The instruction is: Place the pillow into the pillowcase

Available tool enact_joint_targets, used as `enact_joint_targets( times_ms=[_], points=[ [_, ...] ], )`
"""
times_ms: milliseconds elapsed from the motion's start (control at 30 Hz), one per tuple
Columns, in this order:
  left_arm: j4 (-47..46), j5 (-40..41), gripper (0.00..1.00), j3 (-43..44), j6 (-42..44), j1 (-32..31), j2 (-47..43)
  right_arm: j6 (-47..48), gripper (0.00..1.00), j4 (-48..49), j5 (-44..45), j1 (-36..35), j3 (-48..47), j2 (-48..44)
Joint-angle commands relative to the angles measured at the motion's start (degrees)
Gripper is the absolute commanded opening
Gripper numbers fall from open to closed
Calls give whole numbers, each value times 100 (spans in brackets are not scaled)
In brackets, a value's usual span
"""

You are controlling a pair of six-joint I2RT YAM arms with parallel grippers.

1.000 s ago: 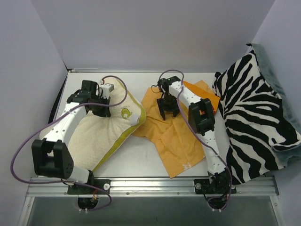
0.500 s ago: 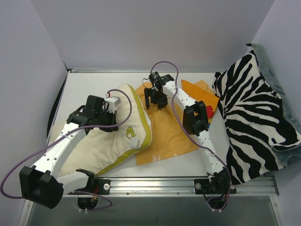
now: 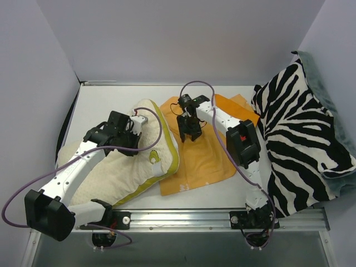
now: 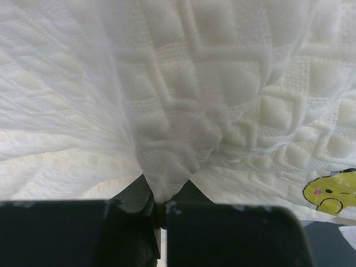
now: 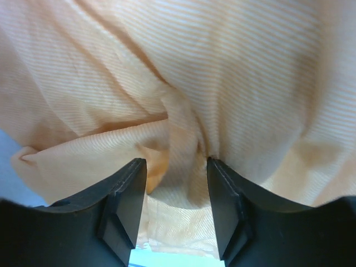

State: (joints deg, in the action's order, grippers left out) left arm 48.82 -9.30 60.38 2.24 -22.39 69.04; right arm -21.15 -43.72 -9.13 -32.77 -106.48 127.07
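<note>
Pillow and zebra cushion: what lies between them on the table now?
The orange pillowcase fills that stretch, meeting the pillow, with the right gripper down on it. Top view shows it.

The pillowcase shows plain orange. Left of it, the pillow is cream-white, quilted in bumpy diamonds, with yellow-green trim and a small yellow cartoon patch. Right of it, the cushion is zebra-striped black and white.
</note>
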Motion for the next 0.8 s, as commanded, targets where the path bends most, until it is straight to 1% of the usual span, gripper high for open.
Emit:
enact_joint_targets(
  times_ms=[0, 33, 67, 133, 167, 200, 233, 333, 500, 667, 700, 767],
  points=[
    [541, 349, 0, 246, 400, -256, -57, 84, 45, -505, 332, -115, -66, 230],
    [559, 289, 0, 246, 426, -274, -100, 110, 42, -601, 506, -115, -14, 248],
    [576, 219, 0, 264, 444, -292, -101, 128, 33, -611, 587, -106, 39, 222],
    [611, -35, 0, 264, 558, -371, -118, 190, 24, -637, 658, -80, 214, 13],
    [620, -124, 0, 272, 610, -415, -110, 207, 10, -637, 710, -63, 258, -84],
    [629, -194, 0, 264, 672, -554, -101, 216, 3, -629, 754, -62, 268, -199],
    [638, -343, 0, 264, 768, -608, -57, 225, 0, -646, 772, -54, 276, -452],
    [699, -537, 0, 378, 918, -853, 92, 216, 0, -637, 746, 25, 250, -971],
    [533, -1328, 0, 606, 980, -1109, 495, 49, 0, -620, 474, 403, 390, -1552],
    [471, -1671, 0, 765, 1103, -1600, 1076, 163, 0, -532, 254, 640, 478, -1685],
    [488, -1680, 0, 773, 1138, -1636, 1321, 190, 0, -488, 192, 667, 505, -1746],
    [488, -1742, 0, 791, 1165, -1646, 1533, 286, 0, -401, 52, 693, 592, -1852]
  ],
)
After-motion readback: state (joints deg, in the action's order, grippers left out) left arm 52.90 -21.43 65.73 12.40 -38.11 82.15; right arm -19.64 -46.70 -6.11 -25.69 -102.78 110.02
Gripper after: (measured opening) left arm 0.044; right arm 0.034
